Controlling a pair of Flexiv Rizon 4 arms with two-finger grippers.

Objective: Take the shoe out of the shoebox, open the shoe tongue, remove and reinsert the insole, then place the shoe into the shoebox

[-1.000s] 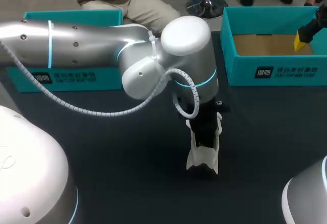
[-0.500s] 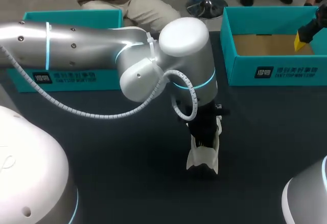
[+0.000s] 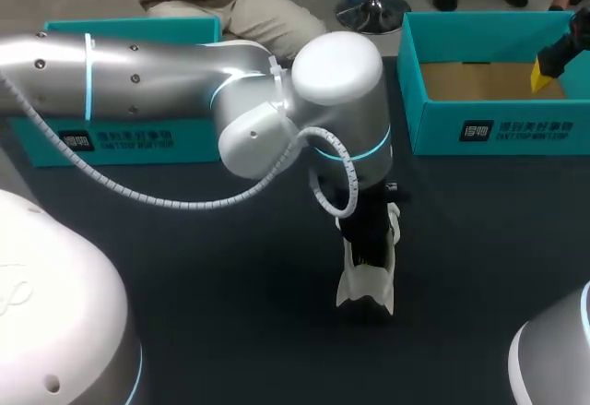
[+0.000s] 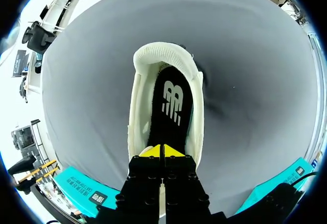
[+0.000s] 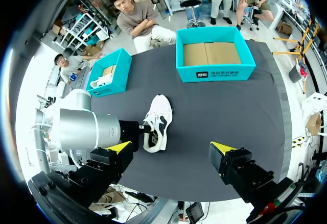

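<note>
1. Rocking slightly over the last second, the left arm (image 3: 138, 64) has swung a little aside and come back. The shoe (image 3: 367, 285) beneath it has stayed where it was on the surface (image 3: 230, 294).
2. The left end effector (image 4: 162, 152) has its yellow tips together, at the shoe's mouth by the tongue, above the black insole (image 4: 171, 106). The insole lies inside the shoe, and I cannot tell whether the tips pinch it, press on it or stay clear of it.
3. Such a small motion suggests the tongue-opening step is still in hand, and boxing the shoe is not yet done.
4. The right end effector (image 5: 171, 147) hangs high above the surface, fingers wide apart and holding nothing.
5. The surface is dark, and the shoe stands near its middle. The open teal shoebox (image 3: 498, 133) sits far right with its cardboard floor bare, and a second teal box (image 3: 120, 137) sits far left. Both are well apart from the shoe.
</note>
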